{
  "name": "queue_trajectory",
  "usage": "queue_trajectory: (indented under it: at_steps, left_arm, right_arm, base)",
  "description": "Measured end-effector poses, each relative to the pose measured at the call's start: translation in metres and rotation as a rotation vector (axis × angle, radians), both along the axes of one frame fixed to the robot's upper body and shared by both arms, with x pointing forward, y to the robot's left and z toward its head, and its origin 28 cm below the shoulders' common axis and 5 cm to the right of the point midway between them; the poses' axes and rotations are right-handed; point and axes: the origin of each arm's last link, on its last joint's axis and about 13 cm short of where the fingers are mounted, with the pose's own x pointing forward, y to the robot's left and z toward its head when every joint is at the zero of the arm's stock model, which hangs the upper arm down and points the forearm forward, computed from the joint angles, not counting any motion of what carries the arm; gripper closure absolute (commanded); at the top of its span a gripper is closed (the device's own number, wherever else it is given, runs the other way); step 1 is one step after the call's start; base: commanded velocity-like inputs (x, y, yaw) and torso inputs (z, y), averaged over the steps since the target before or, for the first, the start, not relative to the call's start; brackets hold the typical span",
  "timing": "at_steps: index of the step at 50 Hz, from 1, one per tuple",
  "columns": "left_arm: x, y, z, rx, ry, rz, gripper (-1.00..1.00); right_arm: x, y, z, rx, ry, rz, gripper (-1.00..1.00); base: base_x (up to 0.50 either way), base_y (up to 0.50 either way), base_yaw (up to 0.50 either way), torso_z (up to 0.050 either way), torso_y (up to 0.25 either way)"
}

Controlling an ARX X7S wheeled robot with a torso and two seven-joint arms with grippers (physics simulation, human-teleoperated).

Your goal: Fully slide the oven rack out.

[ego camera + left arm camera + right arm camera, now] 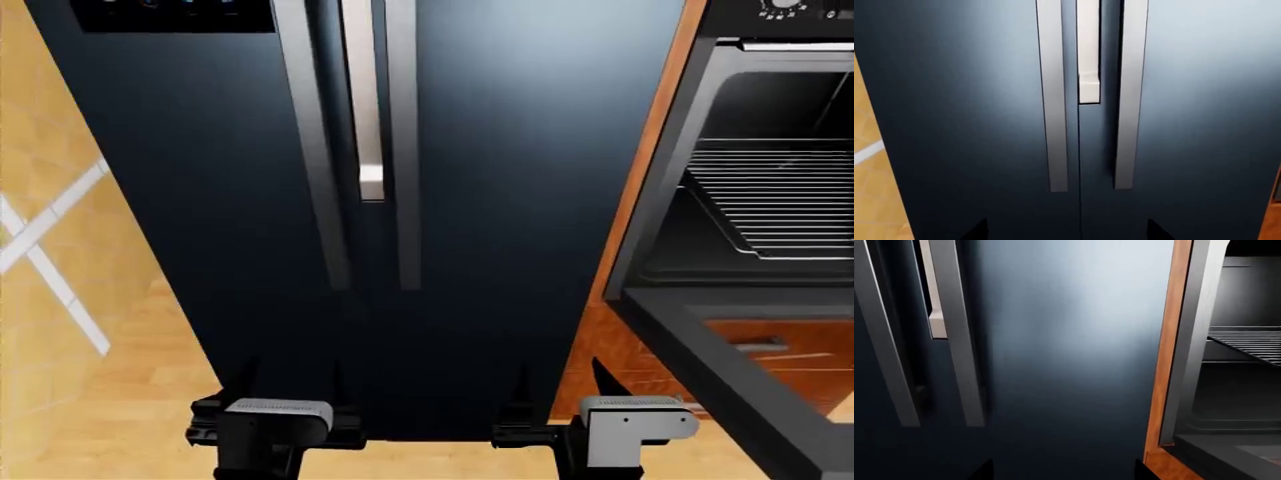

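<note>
Approach step only: both grippers (274, 425) (627, 425) low before fridge (534, 150), finger state indeterminable, rack (781, 195) untouched inside open oven (654, 230); next, shift right, reach in.

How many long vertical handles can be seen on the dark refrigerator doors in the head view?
2: the left handle is on the left door, the right handle is on the right door, both close to the middle seam. Their top ends are cut off by the picture's edge.
</note>
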Motion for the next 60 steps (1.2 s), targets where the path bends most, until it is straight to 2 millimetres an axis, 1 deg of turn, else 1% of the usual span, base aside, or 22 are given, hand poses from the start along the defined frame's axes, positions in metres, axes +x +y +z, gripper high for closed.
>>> queue_trajectory:
  at_steps: [17,22,25,28,33,37,49,53,56,60]
  left_arm:
    - [0.0,-0.001,0.0,-0.003,0.001,-0.011,-1.0]
    - [0.0,0.0,0.0,-0.002,0.004,-0.011,-1.0]
    - [0.0,0.001,0.005,-0.004,0.014,-0.003,-1.0]
    - [0.001,0.002,0.015,-0.003,0.022,0.005,-1.0]
    - [0.006,0.003,0.041,-0.011,0.035,0.01,-1.0]
    - [0.012,0.004,0.066,-0.023,0.047,0.013,-1.0]
    - [0.031,0.01,0.151,-0.096,0.125,-0.001,-1.0]
    - [0.038,0.011,0.182,-0.108,0.15,0.001,-1.0]
    - [0.039,0.01,0.206,-0.098,0.154,-0.038,-1.0]
    - [0.036,0.012,0.236,-0.054,0.138,-0.075,-1.0]
  right_arm:
    - [0.001,0.0,0.0,0.001,0.007,-0.005,-1.0]
    - [0.0,0.0,0.001,0.009,0.011,-0.002,-1.0]
    - [0.0,0.0,0.005,0.018,0.013,0.004,-1.0]
    - [0.0,0.001,0.014,0.022,0.011,0.008,-1.0]
    - [0.002,0.001,0.038,0.022,-0.002,0.016,-1.0]
    - [0.005,0.0,0.062,0.048,-0.009,0.023,-1.0]
    - [0.012,-0.005,0.152,0.112,-0.012,0.064,-1.0]
    - [0.013,-0.008,0.181,0.136,-0.001,0.048,-1.0]
    - [0.013,-0.008,0.202,0.13,0.003,0.067,-1.0]
    - [0.011,-0.009,0.23,0.072,-0.013,0.098,-1.0]
  base:
    - [0.0,0.0,0.0,0.05,0.0]
    - [0.0,0.0,0.0,0.002,0.0]
    - [0.0,0.0,0.0,0.0,0.0]
    - [0.0,0.0,0.0,0.0,0.0]
    - [0.0,0.0,0.0,0.0,0.0]
    - [0.0,0.0,0.0,0.0,0.0]
    - [0.0,0.0,0.0,0.0,0.0]
    - [0.0,0.0,0.0,0.0,0.0]
    - [0.0,0.0,0.0,0.0,0.0]
    - [0.0,0.0,0.0,0.0,0.0]
